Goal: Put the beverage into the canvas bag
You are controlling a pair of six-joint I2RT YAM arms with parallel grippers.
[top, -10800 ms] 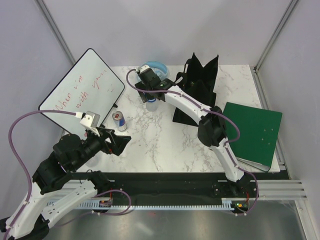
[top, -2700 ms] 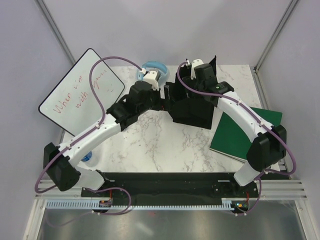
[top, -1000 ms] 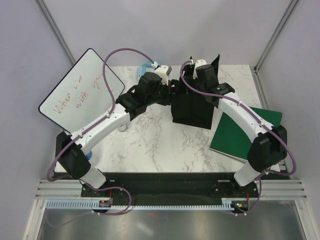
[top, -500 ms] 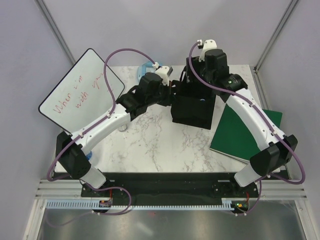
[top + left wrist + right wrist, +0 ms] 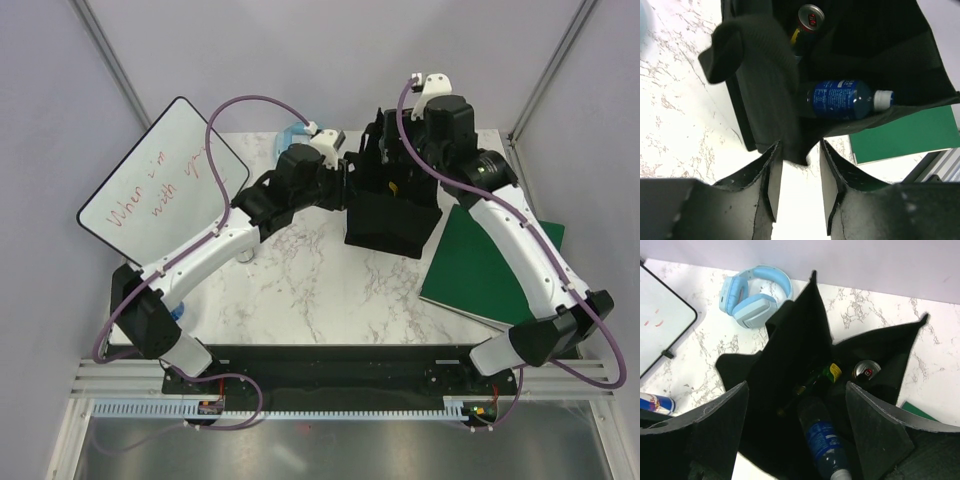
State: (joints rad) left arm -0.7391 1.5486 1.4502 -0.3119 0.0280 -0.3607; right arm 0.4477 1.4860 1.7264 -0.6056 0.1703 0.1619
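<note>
Evidently the drop-off step is at its end. The right end effector (image 5: 796, 387) is held spread wide and empty above the mouth of the canvas bag (image 5: 790, 350). The blue bottle (image 5: 821, 442) is seen lying inside, directly beneath it, beside a red-topped can (image 5: 866, 369). The bag's rim is lodged between the tips of the left end effector (image 5: 800, 150); whether it is pinched cannot be told. Next, a straight lift clear of the fabric walls is called for. A blue-and-silver can (image 5: 655, 403) lies outside on the surface (image 5: 705, 360).
</note>
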